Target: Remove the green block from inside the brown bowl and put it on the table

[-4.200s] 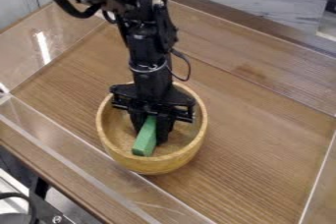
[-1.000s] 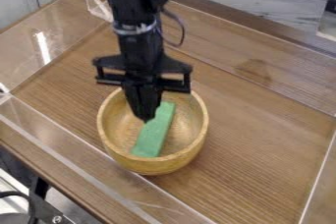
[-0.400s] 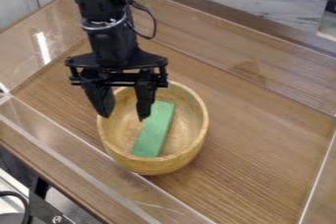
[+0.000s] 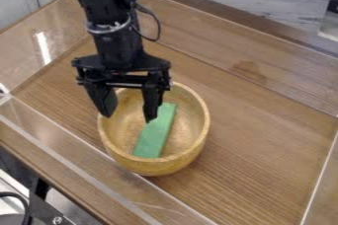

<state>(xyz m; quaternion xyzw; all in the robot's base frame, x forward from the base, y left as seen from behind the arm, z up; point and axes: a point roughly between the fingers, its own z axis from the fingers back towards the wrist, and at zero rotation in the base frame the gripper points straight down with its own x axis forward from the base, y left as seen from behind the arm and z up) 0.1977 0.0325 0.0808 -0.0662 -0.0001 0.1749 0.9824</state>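
The one camera view looks down at the counter [image 4: 251, 101] from one corner.

The job is not done yet. The green block [image 4: 157, 131] is inside the brown bowl [image 4: 199, 130]. It lies on the bowl's floor, with one end pointing to about 1 o'clock and the other to about 7 o'clock. Nothing green is on the bare wood of the counter. So the whole move is left to do: the block has to be picked up, lifted out over the rim, and set down on the wood.

The hand [image 4: 126, 105] is above the bowl's rim at about 10 o'clock. Its two fingers are spread wide apart and point down. There is nothing between them. It is not holding the block.

From the hand, the block sits toward about 4 o'clock, lower down and inside the bowl. The right finger tip looks close to the block's upper end, but the view is a bit soft there, so it is hard to say if they touch. It looks like they are just apart.

The clear walls stand around the counter's edge.
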